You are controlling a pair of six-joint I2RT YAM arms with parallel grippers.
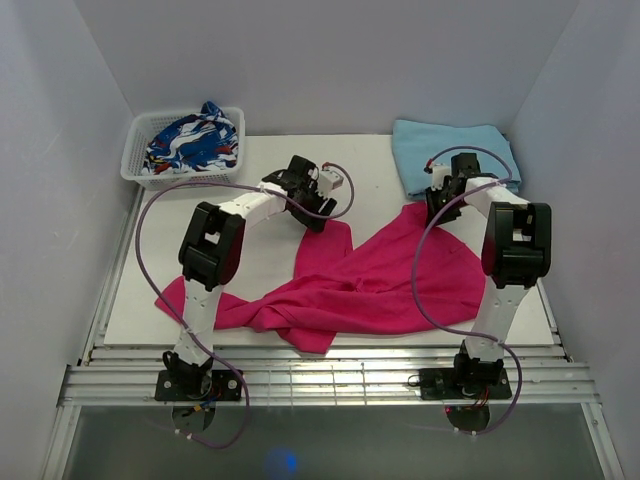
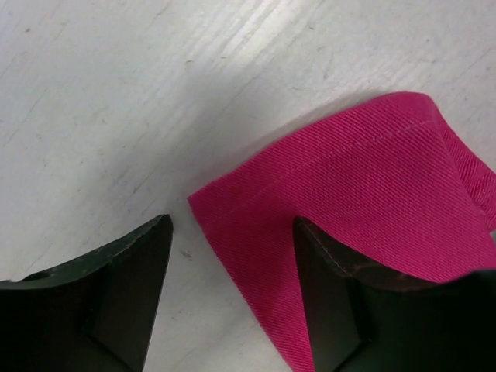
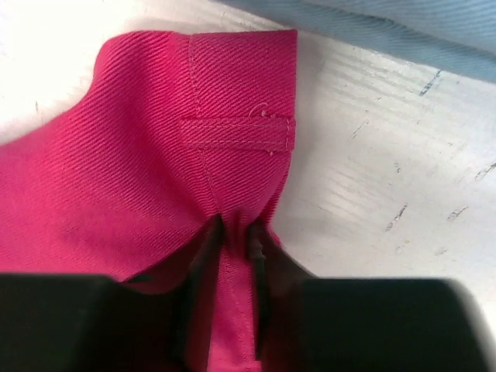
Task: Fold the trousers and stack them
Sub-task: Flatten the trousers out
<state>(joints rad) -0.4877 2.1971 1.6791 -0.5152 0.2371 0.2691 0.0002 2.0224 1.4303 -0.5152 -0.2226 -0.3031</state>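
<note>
The magenta-pink trousers [image 1: 370,285] lie crumpled across the middle of the white table [image 1: 270,180]. My left gripper [image 1: 318,218] is open at the far corner of one part of them. In the left wrist view the fabric corner [image 2: 349,201] lies flat between my spread fingers [image 2: 341,310], one finger over the cloth and the other on bare table. My right gripper [image 1: 432,210] is shut on the trousers' waistband corner. In the right wrist view the fabric [image 3: 194,155] with a belt loop [image 3: 236,132] is pinched between my fingertips [image 3: 257,256].
A white basket [image 1: 135,160] at the far left holds a blue-white-red patterned garment [image 1: 195,140]. A folded light blue cloth [image 1: 450,150] lies at the far right, just beyond my right gripper; its edge shows in the right wrist view [image 3: 387,31]. Walls close in on both sides.
</note>
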